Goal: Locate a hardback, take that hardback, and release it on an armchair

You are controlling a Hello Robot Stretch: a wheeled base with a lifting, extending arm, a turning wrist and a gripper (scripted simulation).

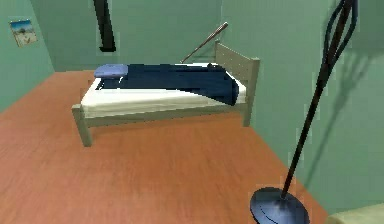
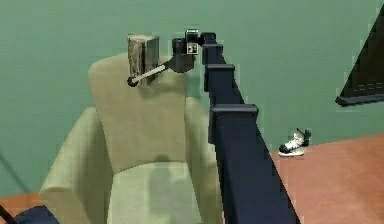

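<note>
Bedroom floor (image 1: 150,170) of red-brown boards runs between plain green walls (image 1: 290,60). In the forward view, one bed (image 1: 160,114) with a pale wooden frame stands against the right-hand wall. It carries one dark blue blanket (image 1: 190,82) and one blue pillow (image 1: 110,71) at the view's left end. One thin rod (image 1: 205,42) leans on the wall behind the headboard. One small picture (image 1: 21,32) hangs on the wall at the view's left. One dark floor lamp (image 1: 310,110) rises from a round base near the view's right, on the floor well apart from the bed. One dark shape (image 1: 104,25) hangs down from the top edge.

In the arm side view, one cream armchair (image 2: 150,130) stands against the green wall, just left of the dark arm (image 2: 240,130). The gripper (image 2: 135,79) reaches out level with the top of the chair's back and holds the one hardback (image 2: 143,50). The grey-brown book is upright at the fingers' end, up by the top of the backrest and clear of the seat. One black-and-white shoe (image 2: 294,143) lies on the floor by the wall, right of the arm. One dark slab (image 2: 365,75) juts in at the view's right edge.
</note>
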